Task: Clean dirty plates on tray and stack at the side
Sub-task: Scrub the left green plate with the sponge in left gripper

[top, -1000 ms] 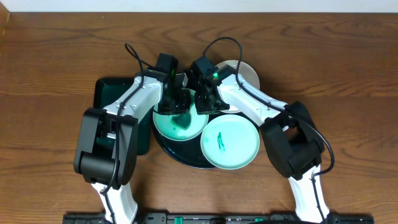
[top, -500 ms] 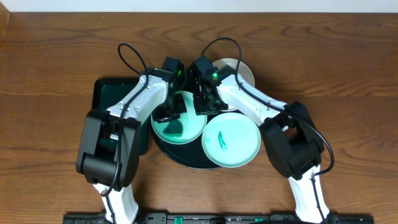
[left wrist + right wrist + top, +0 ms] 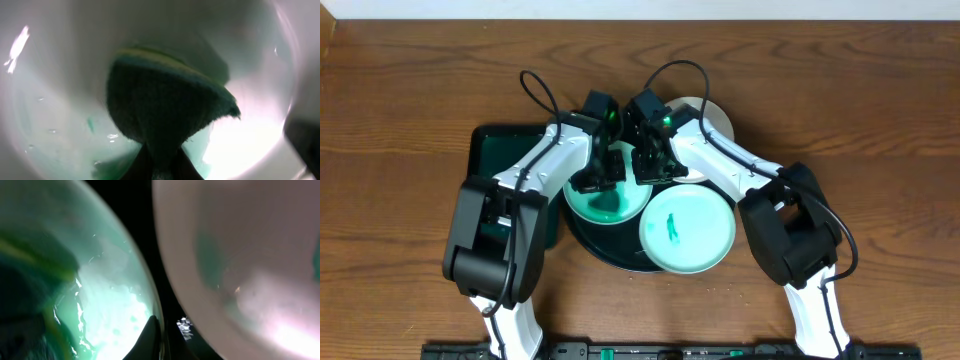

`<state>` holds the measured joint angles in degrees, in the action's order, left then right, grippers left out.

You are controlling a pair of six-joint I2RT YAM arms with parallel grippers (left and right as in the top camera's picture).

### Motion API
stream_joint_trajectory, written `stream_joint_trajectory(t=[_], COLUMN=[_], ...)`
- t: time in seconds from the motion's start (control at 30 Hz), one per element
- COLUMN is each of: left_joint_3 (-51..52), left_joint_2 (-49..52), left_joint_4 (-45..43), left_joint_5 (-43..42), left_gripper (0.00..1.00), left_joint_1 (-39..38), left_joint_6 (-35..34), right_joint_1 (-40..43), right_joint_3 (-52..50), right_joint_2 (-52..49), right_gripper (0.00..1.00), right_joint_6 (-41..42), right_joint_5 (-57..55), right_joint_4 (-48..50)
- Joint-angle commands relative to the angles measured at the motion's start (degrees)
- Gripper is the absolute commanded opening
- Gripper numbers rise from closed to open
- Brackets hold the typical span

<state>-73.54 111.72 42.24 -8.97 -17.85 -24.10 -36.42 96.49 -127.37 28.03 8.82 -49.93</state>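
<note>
The black tray (image 3: 610,250) holds three plates. The left plate (image 3: 620,205) is smeared with green. My left gripper (image 3: 601,180) is shut on a dark green sponge (image 3: 165,105) and presses it onto this plate (image 3: 55,100). My right gripper (image 3: 648,168) is shut on the same plate's rim (image 3: 100,295), with one finger (image 3: 159,340) over the edge. The front plate (image 3: 687,228) has a teal smear and shows in the right wrist view (image 3: 240,255). A third plate (image 3: 712,112) lies on the back right of the tray, partly hidden by my right arm.
A dark rectangular tray (image 3: 505,150) sits just left of the black tray, partly under my left arm. Brown wood tabletop (image 3: 880,130) stretches to the right and to the far left (image 3: 390,150).
My left gripper has slid the sponge a little left and forward over the left plate, and the green smear has changed shape. My right gripper has stayed on the rim.
</note>
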Motion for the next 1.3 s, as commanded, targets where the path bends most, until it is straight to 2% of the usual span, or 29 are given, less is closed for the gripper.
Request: stream_joint_trajectory(t=[0.0,0.13,0.23,0.37,0.47,0.57,0.7,0.73,0.83,0.93,1.0,1.03,1.07,1.1,1.17,1.27], left_joint_3=[-1.6,-3.3,-3.5,-3.5,-3.4,-3.4,-3.4,-3.4,-3.5,-3.8,-4.5,-5.1,-6.3,-7.2,-7.8,-7.7], left_joint_2=[1.9,1.7,1.7,1.7,1.7,1.7,1.7,1.7,1.7,1.7,1.7,1.7,1.7,1.7,1.7,1.7], left_joint_4=[-3.9,-3.8,-3.5,0.3,1.6,1.9,1.7,0.0,-1.4,-1.7,-1.4,-0.3,2.9,5.4,6.2,8.0], left_joint_5=[18.8,26.3,27.1,16.5,2.8,-6.8,-7.0,-10.4,-12.9,-12.6,-8.5,-3.0,7.5,15.1,17.1,13.6], left_gripper=[0.07,0.07,0.07,0.07,0.07,0.07,0.07,0.07,0.07,0.07,0.07,0.07,0.07,0.07,0.07,0.07], left_joint_1=[1.5,1.5,1.4,1.4,1.3,1.3,1.3,1.3,1.4,1.7,2.1,2.3,2.6,2.7,2.7,2.3], left_joint_6=[-4.8,-6.9,-6.9,-5.2,-0.5,4.4,5.0,10.5,14.3,15.5,14.3,10.0,0.9,-4.8,-4.8,-4.1], right_joint_1=[-0.3,-0.3,-0.3,-0.3,-0.3,-0.3,-0.3,-0.3,-0.3,-0.3,-0.3,-0.3,-0.3,-0.3,-0.4,-0.3], right_joint_3=[-0.2,-0.2,-0.2,-0.2,-0.2,-0.2,-0.2,-0.2,-0.2,-0.2,-0.2,-0.2,-0.2,-0.2,-0.2,-0.2], right_joint_2=[-1.5,-1.5,-1.5,-1.5,-1.5,-1.6,-1.6,-1.6,-1.6,-1.6,-1.6,-1.6,-1.6,-1.6,-1.6,-1.6], right_gripper=[0.01,0.01,0.01,0.01,0.01,0.01,0.01,0.01,0.01,0.01,0.01,0.01,0.01,0.01,0.01,0.01], right_joint_6=[-0.5,-0.5,-0.8,-0.9,-0.9,-2.3,-2.4,-2.4,-2.4,-2.4,-2.4,-2.4,-2.5,-3.1,-3.0,-3.0], right_joint_5=[0.7,0.7,0.7,0.7,0.7,2.2,2.2,2.2,2.2,2.2,2.2,2.2,2.2,2.2,2.2,2.3], right_joint_4=[-0.6,-0.7,-0.7,-0.7,-0.6,-0.7,-0.6,-0.6,-0.8,-0.9,-0.8,-0.8,-0.9,-0.9,-0.8,-0.7])
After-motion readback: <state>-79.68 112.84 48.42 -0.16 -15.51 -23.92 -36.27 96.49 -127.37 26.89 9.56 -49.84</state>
